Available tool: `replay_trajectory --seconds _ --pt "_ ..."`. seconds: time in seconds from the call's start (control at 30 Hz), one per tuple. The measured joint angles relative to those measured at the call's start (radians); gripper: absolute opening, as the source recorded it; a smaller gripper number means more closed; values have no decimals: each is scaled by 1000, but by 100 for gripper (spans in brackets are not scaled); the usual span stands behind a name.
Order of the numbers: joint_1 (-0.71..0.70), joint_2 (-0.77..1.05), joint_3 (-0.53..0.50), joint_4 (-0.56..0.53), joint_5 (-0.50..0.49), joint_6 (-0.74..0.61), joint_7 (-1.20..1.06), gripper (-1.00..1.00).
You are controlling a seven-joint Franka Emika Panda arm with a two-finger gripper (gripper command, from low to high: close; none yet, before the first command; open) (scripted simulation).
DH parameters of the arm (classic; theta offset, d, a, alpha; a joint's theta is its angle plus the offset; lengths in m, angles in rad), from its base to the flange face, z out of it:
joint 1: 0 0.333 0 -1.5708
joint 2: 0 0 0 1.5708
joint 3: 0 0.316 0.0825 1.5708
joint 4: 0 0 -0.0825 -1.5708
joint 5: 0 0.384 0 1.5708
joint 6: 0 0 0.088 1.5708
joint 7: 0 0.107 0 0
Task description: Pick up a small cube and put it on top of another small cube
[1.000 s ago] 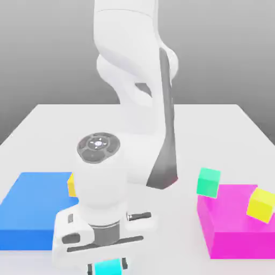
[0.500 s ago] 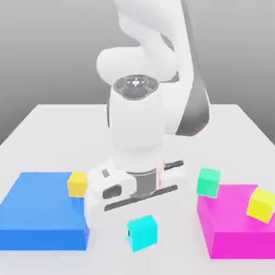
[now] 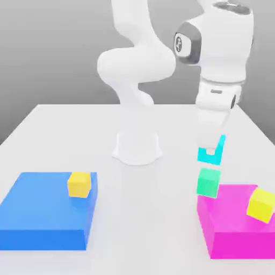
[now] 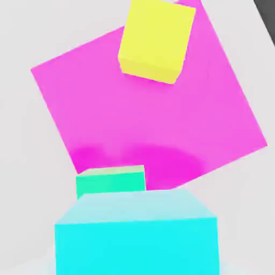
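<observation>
Small cubes: I count four from my remote station, one cyan cube (image 3: 203,156), one green cube (image 3: 208,182), one yellow cube (image 3: 261,205), one amber cube (image 3: 79,184).
Flat blocks: I see two, one blue (image 3: 45,207), one magenta (image 3: 233,220).
Robot arms: one (image 3: 137,65).

The table (image 3: 161,215) is looking smooth and matt; the magenta block (image 3: 236,231) and blue block (image 3: 45,209) are showing smooth, plastic-like faces.

My smooth, whitish flat tabletop (image 3: 150,225) carries a flat blue rectangular block (image 3: 43,207) at the exterior view's left, a magenta rectangular block (image 3: 239,239) at the exterior view's right — and my arm's rounded white base (image 3: 137,150).
</observation>
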Motion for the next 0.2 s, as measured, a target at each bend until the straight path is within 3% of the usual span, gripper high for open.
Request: replay_trajectory --seconds 0.1,0.13,0.2 --pt "-2 89 10 -32 -6 121 3 -100" --pt "-3 108 12 -39 -8 147 4 100" --pt "-3 108 12 -39 -8 147 4 100"
